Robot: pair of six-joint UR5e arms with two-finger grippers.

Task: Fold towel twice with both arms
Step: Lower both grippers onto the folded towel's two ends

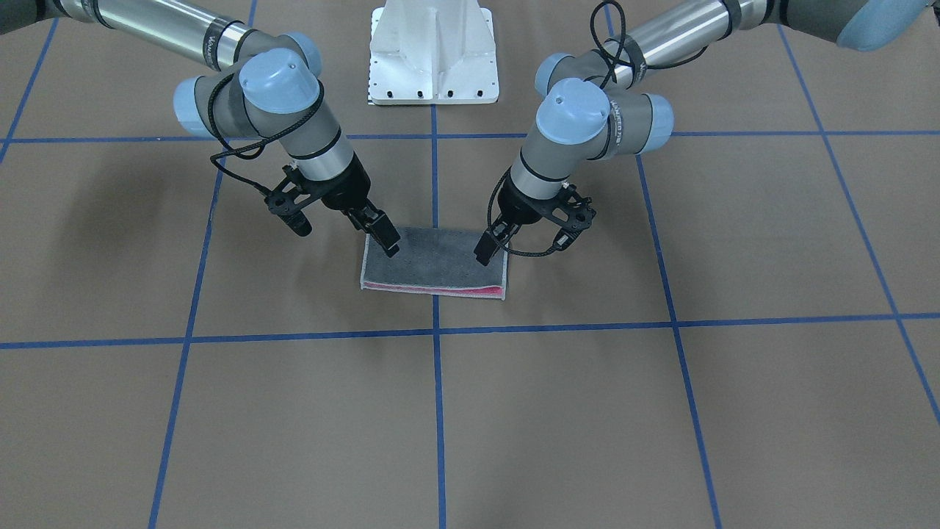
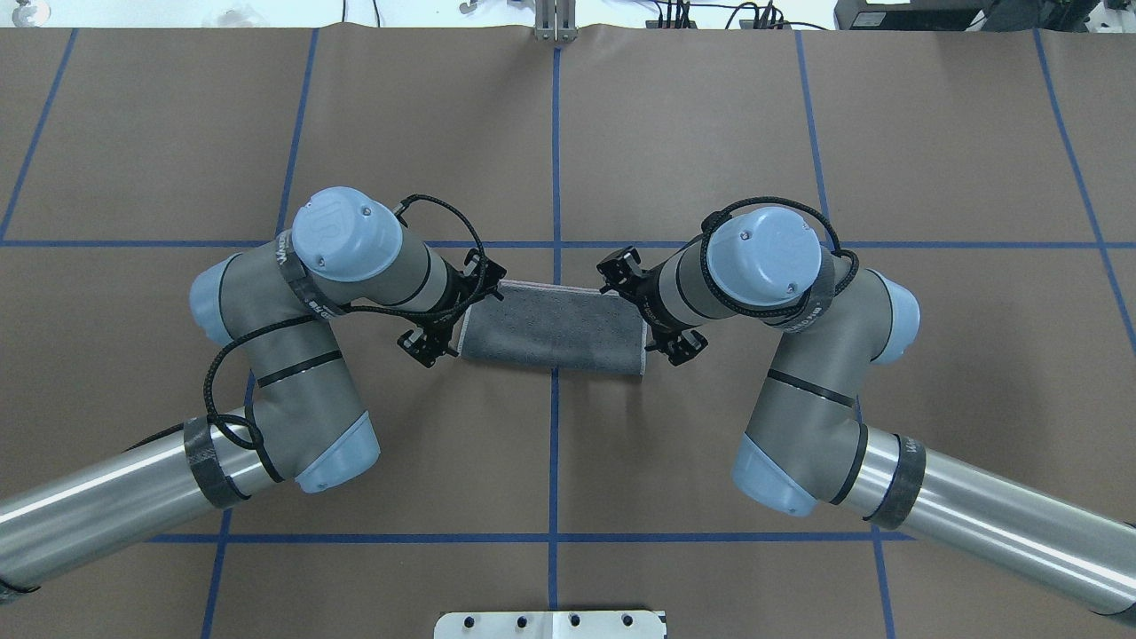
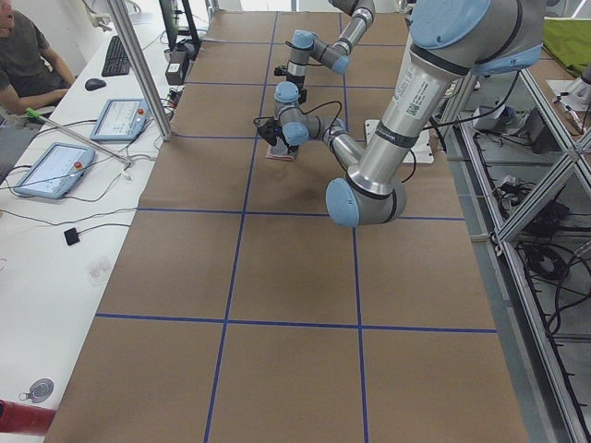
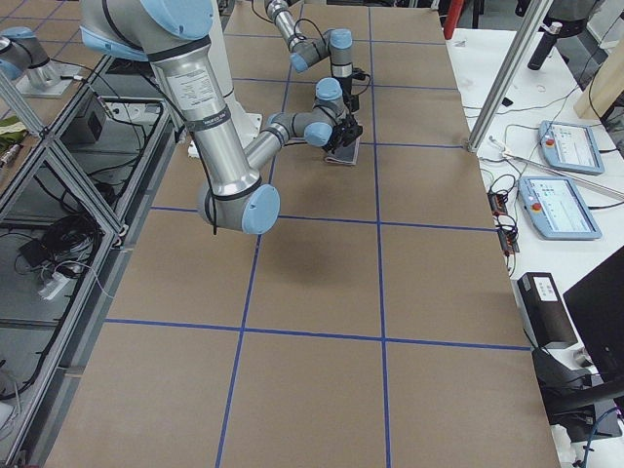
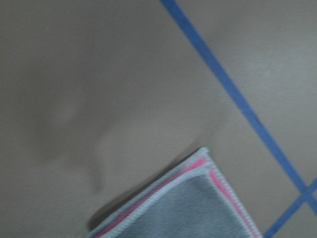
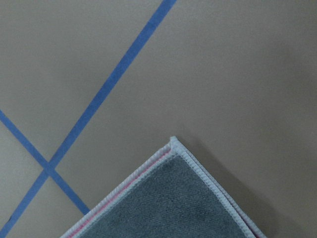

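Grey-side-up, the once-folded towel (image 1: pixel 435 258) is lying flat, with the left pincer (image 1: pixel 486 248) hovering at its front-view 3 o'clock end and the right pincer (image 1: pixel 388 241) at 9 o'clock, seemingly staging the second fold; both pincers stand wide open.

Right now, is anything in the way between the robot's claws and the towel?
No, nothing visible does. The left gripper and the right gripper hang right at the two short ends of the folded towel, and nothing else lies beside it on the table.
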